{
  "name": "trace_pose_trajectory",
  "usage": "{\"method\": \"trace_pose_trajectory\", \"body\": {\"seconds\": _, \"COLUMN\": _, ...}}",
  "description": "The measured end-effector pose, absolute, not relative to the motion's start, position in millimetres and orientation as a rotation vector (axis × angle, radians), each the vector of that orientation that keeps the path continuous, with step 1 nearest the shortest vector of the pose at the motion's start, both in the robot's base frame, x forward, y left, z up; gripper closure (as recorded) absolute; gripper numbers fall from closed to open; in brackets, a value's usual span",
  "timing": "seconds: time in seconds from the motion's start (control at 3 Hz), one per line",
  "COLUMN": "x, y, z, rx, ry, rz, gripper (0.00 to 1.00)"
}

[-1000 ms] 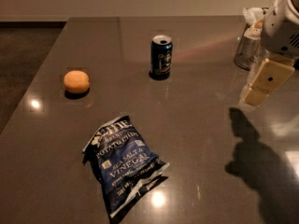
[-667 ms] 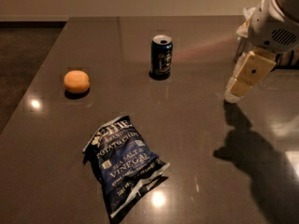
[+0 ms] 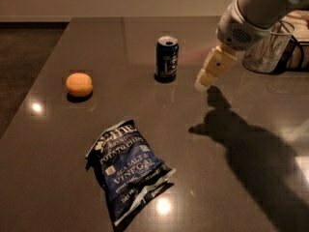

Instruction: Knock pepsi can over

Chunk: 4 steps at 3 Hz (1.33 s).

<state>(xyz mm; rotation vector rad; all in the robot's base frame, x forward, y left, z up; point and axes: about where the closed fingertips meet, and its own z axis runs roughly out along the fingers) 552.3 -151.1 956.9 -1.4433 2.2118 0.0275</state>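
The dark table filled the view. The white arm came in from 2 o'clock and sloped down toward the middle. The chip bag lay flat at 6 o'clock, well apart from the rest.

The gripper hung low over the table, pointing down toward 7 o'clock. It was wide open.

The can stood upright at 12 o'clock on the table, with its long axis vertical. From the gripper it lay near, at about 10 o'clock, with a bare gap between them and no touch.

I judged that a sideways push toward 10 o'clock, high on the can, would tip it.

The orange sat at 9 o'clock, out of the way.
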Motion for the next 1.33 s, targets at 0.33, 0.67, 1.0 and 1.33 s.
{"method": "trace_pose_trajectory", "body": {"seconds": 0.33, "x": 585.6, "y": -119.8, "z": 943.7, "rx": -1.41, "ry": 2.197, "rz": 0.063, "gripper": 0.0}}
{"method": "trace_pose_trajectory", "body": {"seconds": 0.67, "x": 616.9, "y": -91.2, "z": 929.4, "rx": -1.361, "ry": 2.184, "rz": 0.135, "gripper": 0.0}}
{"method": "trace_pose_trajectory", "body": {"seconds": 1.0, "x": 637.9, "y": -61.9, "z": 920.0, "rx": -1.32, "ry": 2.162, "rz": 0.223, "gripper": 0.0}}
{"method": "trace_pose_trajectory", "body": {"seconds": 1.33, "x": 655.5, "y": -48.5, "z": 915.5, "rx": -1.307, "ry": 2.136, "rz": 0.268, "gripper": 0.0}}
